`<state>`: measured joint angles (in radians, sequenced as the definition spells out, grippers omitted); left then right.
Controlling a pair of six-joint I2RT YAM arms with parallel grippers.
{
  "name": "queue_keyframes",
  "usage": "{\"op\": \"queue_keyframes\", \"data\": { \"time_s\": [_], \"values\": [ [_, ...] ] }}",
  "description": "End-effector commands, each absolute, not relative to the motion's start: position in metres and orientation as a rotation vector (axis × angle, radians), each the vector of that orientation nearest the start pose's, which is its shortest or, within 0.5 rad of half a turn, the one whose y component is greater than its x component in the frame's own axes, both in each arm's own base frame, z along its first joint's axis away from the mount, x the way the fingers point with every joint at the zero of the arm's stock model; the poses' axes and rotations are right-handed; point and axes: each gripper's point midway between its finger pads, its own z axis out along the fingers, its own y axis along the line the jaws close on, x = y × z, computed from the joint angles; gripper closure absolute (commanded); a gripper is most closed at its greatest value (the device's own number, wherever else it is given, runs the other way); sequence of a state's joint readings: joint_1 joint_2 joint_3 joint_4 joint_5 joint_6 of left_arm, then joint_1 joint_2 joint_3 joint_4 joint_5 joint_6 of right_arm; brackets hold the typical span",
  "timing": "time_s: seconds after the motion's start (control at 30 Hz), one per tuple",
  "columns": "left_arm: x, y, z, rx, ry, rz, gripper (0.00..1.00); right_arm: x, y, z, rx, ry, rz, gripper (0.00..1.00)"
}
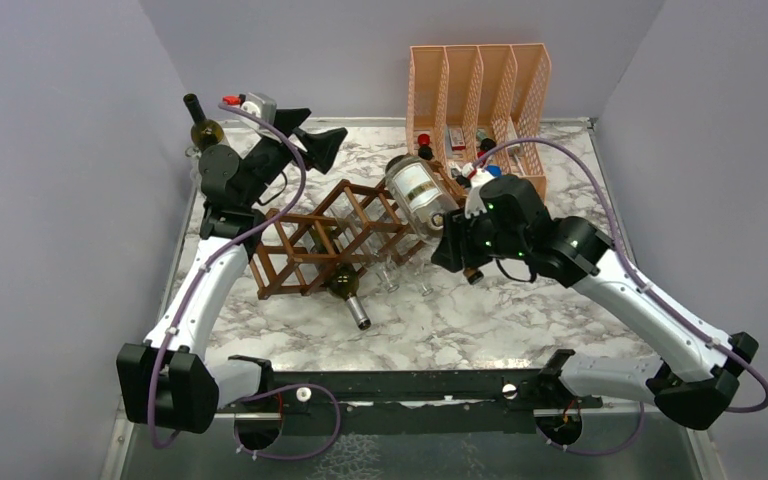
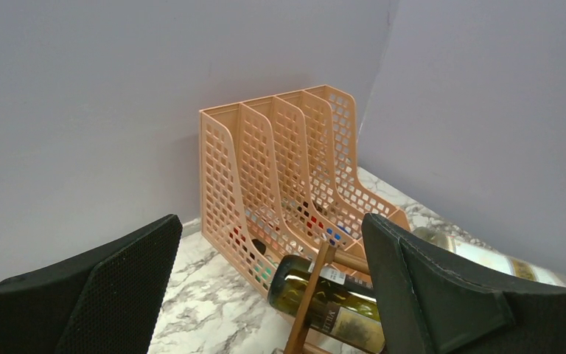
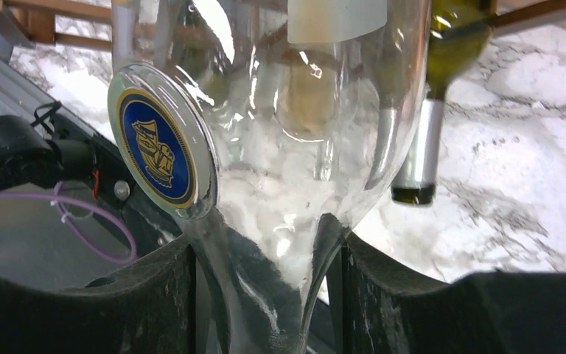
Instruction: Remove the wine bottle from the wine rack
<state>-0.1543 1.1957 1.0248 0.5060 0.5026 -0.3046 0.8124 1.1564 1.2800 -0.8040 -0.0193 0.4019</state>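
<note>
The right pincer (image 3: 265,287) is clamped on the neck of the clear wine bottle (image 1: 418,190), its fingers (image 3: 81,310) pressing from both sides. Beyond the pincer the bottle's body slants away over the nearest end of the wine rack (image 1: 305,245); I cannot tell whether it is clear of the sticks. I judge this to be the drawing-out step. Next, the bottle needs pulling back along its own line, then setting on the bench (image 1: 520,320). The right arm reaches in low, elbow bent outward. The left pincer (image 1: 312,142) hangs spread and empty high up behind the rack.
</note>
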Motion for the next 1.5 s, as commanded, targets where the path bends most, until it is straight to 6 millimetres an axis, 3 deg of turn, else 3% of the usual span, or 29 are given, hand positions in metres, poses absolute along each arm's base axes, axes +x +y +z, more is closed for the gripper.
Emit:
{"op": "queue_keyframes", "data": {
  "time_s": [0.0, 0.27, 0.4, 0.6, 0.73, 0.87, 0.9, 1.0, 1.17, 1.33, 1.47],
  "values": [
    [0.356, -0.172, 0.429, 0.460, 1.187, -0.721, 0.01, 0.196, 0.229, 0.355, -0.488, 2.007, 0.736, 0.99],
    [0.317, -0.219, 0.427, 0.655, 1.102, -0.782, 0.01, 0.156, 0.163, 0.338, -0.478, 2.195, 0.544, 0.99],
    [0.289, -0.243, 0.423, 0.786, 1.032, -0.828, 0.03, 0.136, 0.147, 0.333, -0.495, 2.221, 0.551, 0.99],
    [0.225, -0.290, 0.399, 1.041, 0.859, -0.853, 0.01, 0.116, 0.135, 0.313, -0.518, 2.298, 0.552, 0.99],
    [0.185, -0.321, 0.366, 1.247, 0.798, -0.787, 0.01, 0.104, 0.131, 0.301, -0.533, 2.342, 0.573, 0.99],
    [0.154, -0.359, 0.311, 1.475, 0.845, -0.618, 0.01, 0.091, 0.135, 0.287, -0.574, 2.416, 0.618, 0.99],
    [0.120, -0.384, 0.287, 1.581, 0.780, -0.497, 0.01, 0.083, 0.140, 0.279, -0.580, 2.470, 0.655, 0.99],
    [0.106, -0.404, 0.282, 1.612, 0.745, -0.446, 0.04, 0.075, 0.144, 0.273, -0.592, 2.525, 0.692, 0.99],
    [0.100, -0.433, 0.279, 1.584, 0.666, -0.384, 0.04, 0.068, 0.150, 0.263, -0.605, 2.586, 0.731, 0.99],
    [0.106, -0.440, 0.285, 1.504, 0.661, -0.367, 0.04, 0.066, 0.149, 0.257, -0.597, 2.608, 0.729, 0.99],
    [0.105, -0.447, 0.279, 1.511, 0.666, -0.386, 0.04, 0.072, 0.153, 0.258, -0.569, 2.578, 0.736, 0.99]
  ]
}}
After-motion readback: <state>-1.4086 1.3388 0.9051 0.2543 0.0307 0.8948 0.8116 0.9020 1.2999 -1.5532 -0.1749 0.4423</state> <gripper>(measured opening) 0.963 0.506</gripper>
